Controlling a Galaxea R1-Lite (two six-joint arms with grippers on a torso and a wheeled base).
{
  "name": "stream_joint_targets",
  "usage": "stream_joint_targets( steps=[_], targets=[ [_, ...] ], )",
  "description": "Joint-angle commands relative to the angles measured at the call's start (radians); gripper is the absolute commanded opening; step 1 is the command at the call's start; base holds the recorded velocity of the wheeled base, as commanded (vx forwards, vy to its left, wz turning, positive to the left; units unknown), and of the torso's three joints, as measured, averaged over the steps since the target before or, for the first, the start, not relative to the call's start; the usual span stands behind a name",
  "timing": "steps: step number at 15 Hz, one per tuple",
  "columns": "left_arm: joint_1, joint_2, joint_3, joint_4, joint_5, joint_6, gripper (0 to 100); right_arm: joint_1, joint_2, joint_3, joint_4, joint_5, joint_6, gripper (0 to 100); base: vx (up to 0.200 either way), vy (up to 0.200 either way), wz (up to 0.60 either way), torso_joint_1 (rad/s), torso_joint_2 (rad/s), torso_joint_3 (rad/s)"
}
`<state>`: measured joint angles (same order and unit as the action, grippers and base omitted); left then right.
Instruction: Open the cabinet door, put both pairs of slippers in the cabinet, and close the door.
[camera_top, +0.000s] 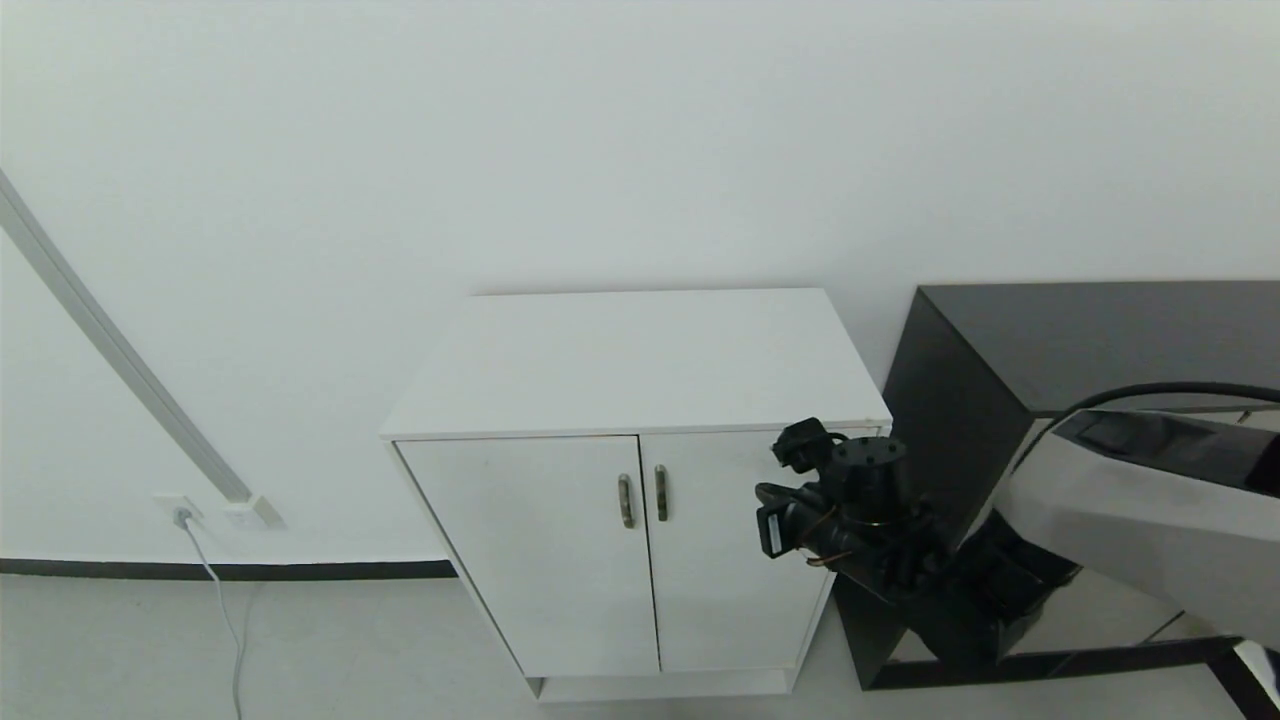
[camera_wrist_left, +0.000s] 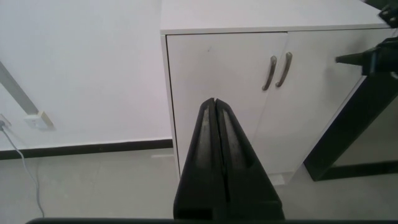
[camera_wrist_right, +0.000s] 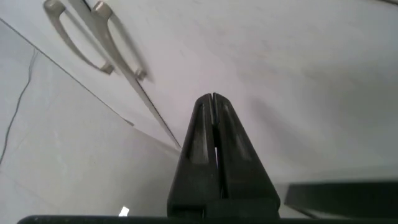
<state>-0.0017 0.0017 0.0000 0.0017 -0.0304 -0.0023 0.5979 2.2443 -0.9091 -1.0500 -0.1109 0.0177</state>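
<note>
The white cabinet (camera_top: 640, 360) stands on the floor against the wall with both doors shut, its two handles (camera_top: 626, 500) side by side at the middle seam. The right gripper (camera_wrist_right: 213, 98) is close in front of the right door (camera_top: 720, 600), off to the side of the handles, its fingers pressed together and holding nothing. The left gripper (camera_wrist_left: 214, 102) hangs farther back, facing the left door (camera_wrist_left: 217, 68), its fingers likewise closed and empty.

I see a glossy black table (camera_top: 1100, 335) on the right, and a white wall socket (camera_top: 178, 507) low on the left with a grey cable (camera_top: 238, 665) plugged in.
</note>
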Motion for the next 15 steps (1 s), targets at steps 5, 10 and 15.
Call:
stream_joint_targets(
  steps=[5, 10, 15],
  targets=[
    [0.000, 0.000, 0.000, 0.000, 0.000, -0.002, 0, -0.059, -0.365, 0.303, -0.110, -0.201, 0.008, 0, 0.000, 0.000, 0.00, 0.000, 0.00, 0.000],
    [0.000, 0.000, 0.000, 0.000, 0.000, -0.002, 0, -0.096, -0.621, 0.555, -0.111, -0.197, 0.008, 0, 0.000, 0.000, 0.00, 0.000, 0.00, 0.000],
    [0.000, 0.000, 0.000, 0.000, 0.000, -0.001, 0, -0.096, -0.876, 0.780, -0.102, -0.201, -0.021, 0, 0.000, 0.000, 0.00, 0.000, 0.00, 0.000]
  ],
)
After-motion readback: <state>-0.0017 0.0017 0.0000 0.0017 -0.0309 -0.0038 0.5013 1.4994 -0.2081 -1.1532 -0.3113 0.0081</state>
